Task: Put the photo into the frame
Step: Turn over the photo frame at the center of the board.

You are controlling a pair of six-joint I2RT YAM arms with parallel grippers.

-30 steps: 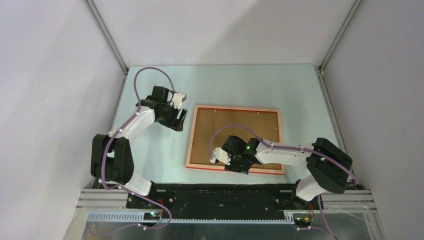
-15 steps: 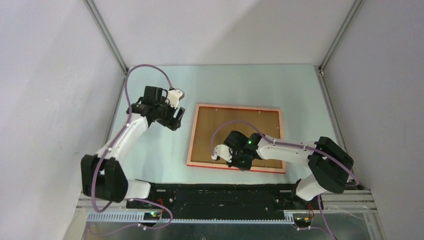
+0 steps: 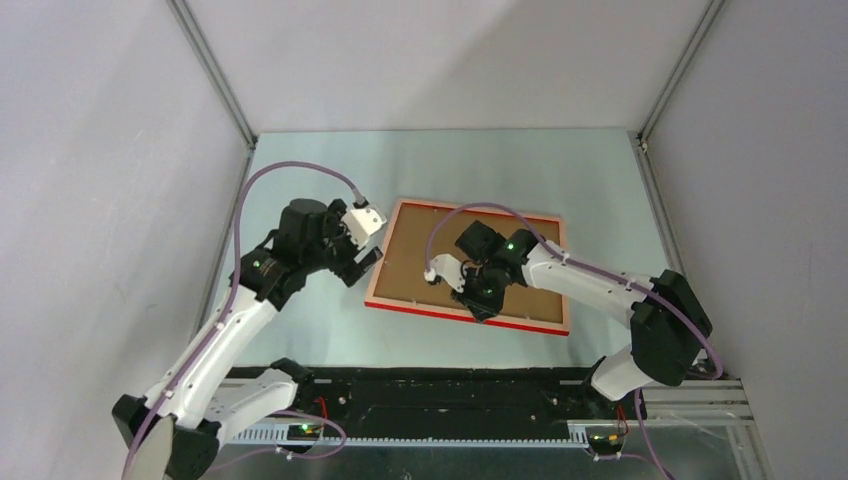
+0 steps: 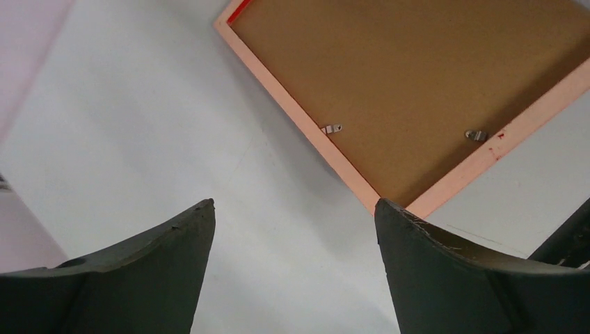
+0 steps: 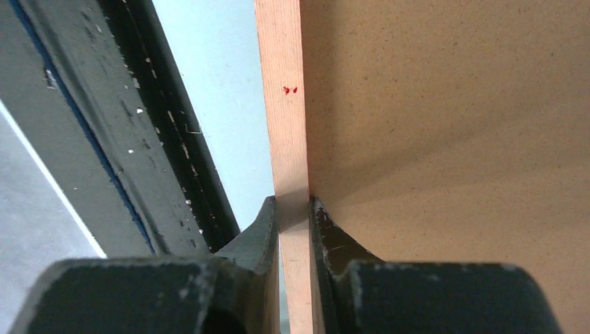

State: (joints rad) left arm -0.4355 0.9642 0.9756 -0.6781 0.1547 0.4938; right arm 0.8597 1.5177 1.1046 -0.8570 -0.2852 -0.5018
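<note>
The frame (image 3: 470, 209) lies back up with its near edge lifted off the table, its pale orange-pink rim around a brown backing board (image 3: 420, 262) and its red front showing along the near edge. My right gripper (image 3: 483, 306) is shut on the near rail (image 5: 282, 104), one finger outside it and one on the board (image 5: 445, 104). My left gripper (image 3: 362, 266) hangs open just off the frame's left edge, with only bare table between its fingers (image 4: 293, 209). The photo is out of view.
Two small metal clips (image 4: 332, 129) (image 4: 475, 134) sit on the backing board by the rim (image 4: 306, 132). The black base rail (image 5: 160, 139) runs close in front of the frame's near edge. Grey walls enclose the table on three sides.
My right gripper closed on the near rail and carried the frame a little away from the base, turning it askew. My left arm swung up towards the frame's left edge, jaws opening wider.
</note>
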